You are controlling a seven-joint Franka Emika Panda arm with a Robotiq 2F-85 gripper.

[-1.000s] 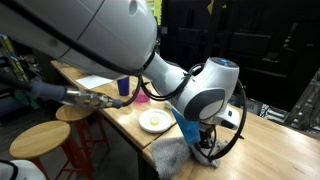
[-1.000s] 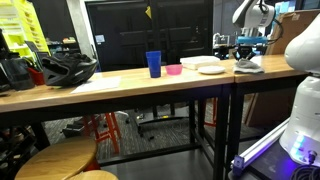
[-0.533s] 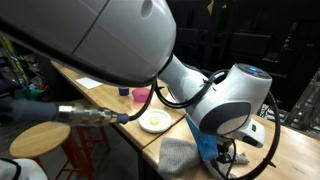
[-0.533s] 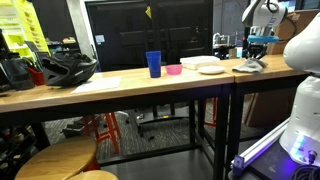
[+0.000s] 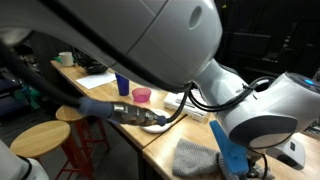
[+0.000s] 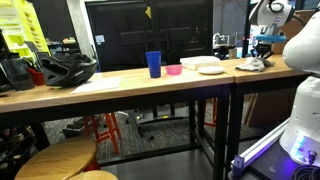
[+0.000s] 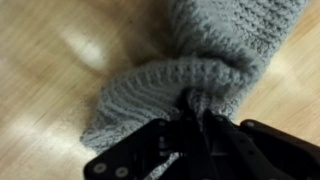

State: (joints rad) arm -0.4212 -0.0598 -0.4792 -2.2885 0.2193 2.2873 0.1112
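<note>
A grey knitted cloth (image 7: 215, 45) lies on the pale wooden table (image 7: 50, 60). In the wrist view my gripper (image 7: 197, 102) is shut, and its dark fingers pinch a raised fold of that cloth. In an exterior view the gripper (image 6: 265, 46) hangs just above the cloth (image 6: 252, 65) at the far end of the bench. In an exterior view the big arm fills most of the frame, with the cloth (image 5: 190, 158) bunched below it.
A blue cup (image 6: 153, 64), a pink bowl (image 6: 174, 69) and a white plate (image 6: 208, 66) stand along the bench. A black helmet (image 6: 65, 68) and a paper sheet (image 6: 95, 84) lie further along. Round wooden stools (image 5: 40, 138) stand beside the bench edge.
The arm has swung sideways along the bench, away from the cup and plate, with the cloth fold still pinched. The jaws have stayed shut.
</note>
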